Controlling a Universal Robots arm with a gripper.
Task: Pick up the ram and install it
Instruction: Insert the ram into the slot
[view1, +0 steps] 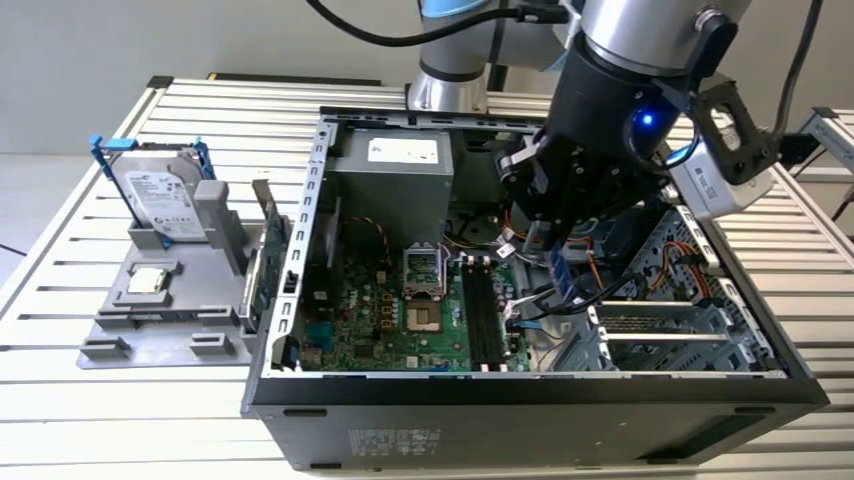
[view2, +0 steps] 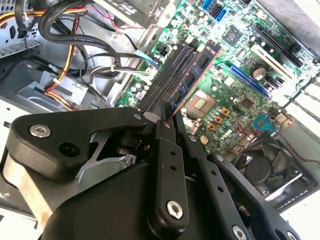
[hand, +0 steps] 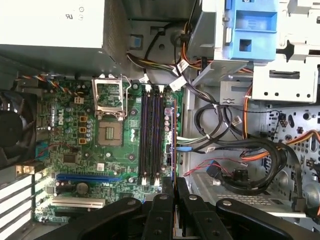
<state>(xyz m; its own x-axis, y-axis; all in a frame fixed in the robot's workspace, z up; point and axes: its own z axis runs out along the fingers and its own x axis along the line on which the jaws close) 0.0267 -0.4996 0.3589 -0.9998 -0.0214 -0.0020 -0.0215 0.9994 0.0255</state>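
I see the fingers (hand: 172, 192) clamped on the ram (hand: 173, 145), which stands on edge over the motherboard (hand: 75, 145) inside the open computer case (view1: 534, 395), just beside the black memory slots (hand: 150, 135). In the exterior view, the hard drive (view1: 160, 195) in its blue frame sits on a grey holder (view1: 147, 320) at nine o'clock from the case, on the table (view1: 80, 420).
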